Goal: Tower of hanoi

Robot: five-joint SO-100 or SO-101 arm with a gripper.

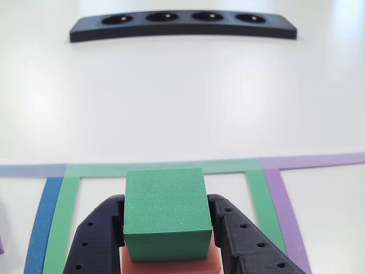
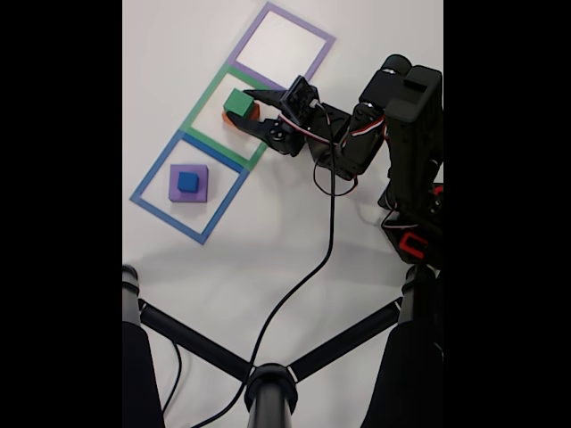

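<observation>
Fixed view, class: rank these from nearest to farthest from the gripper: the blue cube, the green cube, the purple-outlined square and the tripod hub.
1. Green cube: between the fingers of the gripper, inside the green-outlined square.
2. Purple-outlined square: just above, next along the row.
3. Blue cube: lower left, on the purple block in the blue-outlined square.
4. Tripod hub: bottom edge, farthest.

The green cube (image 1: 165,212) looks matt, grainy foam; the end effector (image 1: 167,240) is probably black printed plastic.
</observation>
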